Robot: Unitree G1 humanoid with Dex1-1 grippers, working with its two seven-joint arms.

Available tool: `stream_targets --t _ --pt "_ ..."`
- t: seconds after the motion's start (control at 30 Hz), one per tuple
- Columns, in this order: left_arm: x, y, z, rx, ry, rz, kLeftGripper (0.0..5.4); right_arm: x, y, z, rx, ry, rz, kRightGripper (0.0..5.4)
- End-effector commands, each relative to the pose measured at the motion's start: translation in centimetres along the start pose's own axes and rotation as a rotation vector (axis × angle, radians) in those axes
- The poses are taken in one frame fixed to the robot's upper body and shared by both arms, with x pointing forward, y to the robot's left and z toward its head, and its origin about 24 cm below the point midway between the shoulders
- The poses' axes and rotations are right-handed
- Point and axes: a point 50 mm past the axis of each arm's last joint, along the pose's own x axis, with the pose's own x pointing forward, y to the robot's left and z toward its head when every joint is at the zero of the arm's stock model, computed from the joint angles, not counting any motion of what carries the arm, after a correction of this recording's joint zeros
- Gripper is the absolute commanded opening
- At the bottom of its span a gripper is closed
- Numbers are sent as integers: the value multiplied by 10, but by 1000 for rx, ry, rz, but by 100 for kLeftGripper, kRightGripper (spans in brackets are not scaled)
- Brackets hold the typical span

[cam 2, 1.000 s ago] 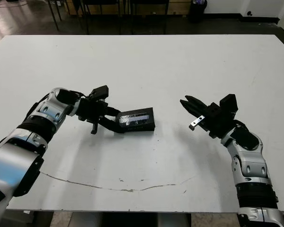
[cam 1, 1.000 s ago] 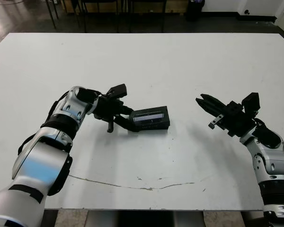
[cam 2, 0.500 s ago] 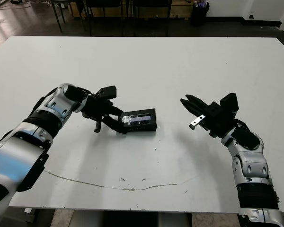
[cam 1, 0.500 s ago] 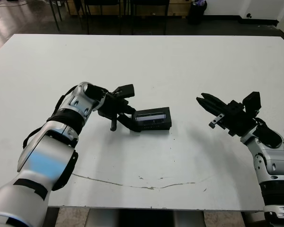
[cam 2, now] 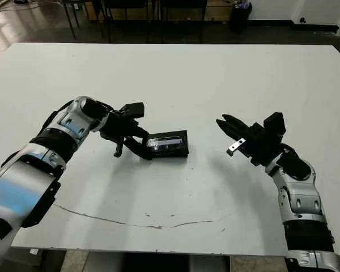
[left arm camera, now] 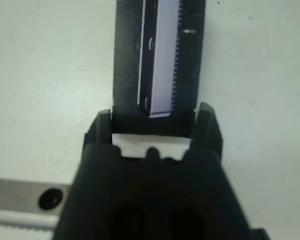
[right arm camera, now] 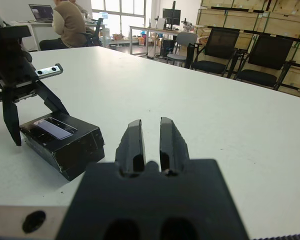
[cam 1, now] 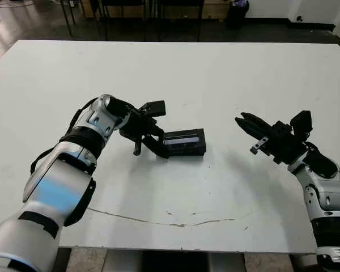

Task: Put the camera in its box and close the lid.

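Observation:
The box [cam 1: 185,143] is a small black case lying on the white table [cam 1: 215,79], left of centre. The glossy lid [left arm camera: 160,55] lies flat on top of it and shows a pale purplish sheen. I cannot make out the camera under the lid. My left gripper [cam 1: 157,146] is at the box's left end, with a finger on each side of that end, shut on it. My right gripper [cam 1: 242,119] hovers over the table well to the right of the box. It points past the far side of the box, its fingers [right arm camera: 131,137] close together with nothing between them.
A thin dark scratch line [cam 1: 170,218] runs across the table near its front edge. Beyond the table, the right wrist view shows a person [right arm camera: 70,22] seated at a desk, along with office chairs [right arm camera: 225,47] and stacked boxes.
My left forearm and wrist have swung a little to the right, and the box in the gripper has shifted slightly right with them. The right arm has not moved.

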Motion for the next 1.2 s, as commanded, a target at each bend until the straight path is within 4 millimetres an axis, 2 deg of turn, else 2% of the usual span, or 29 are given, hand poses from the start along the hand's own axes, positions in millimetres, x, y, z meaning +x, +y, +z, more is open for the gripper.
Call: stream_targets --t 0.03,0.17,0.5,0.63,0.93,1.1,1.2 --pt "9 1 16 37 -3 -15 61 -4 -2 -7 29 37 -1 0" --pt "5 2 18 27 -26 -18 61 -3 -1 -6 11 43 -9 0" --pt "-2 3 13 -146 -143 -51 61 -3 0 -6 9 44 -6 0" --pt "-7 5 11 -162 -128 -32 61 -2 0 -6 -1 36 4 0" --pt "-10 7 14 -71 -88 -17 61 -2 0 -7 21 46 3 0" --pt "-2 2 15 16 -36 -54 60 -2 1 -7 5 39 2 0" --pt "2 -2 15 109 48 -99 117 -2 1 -7 11 34 8 0"
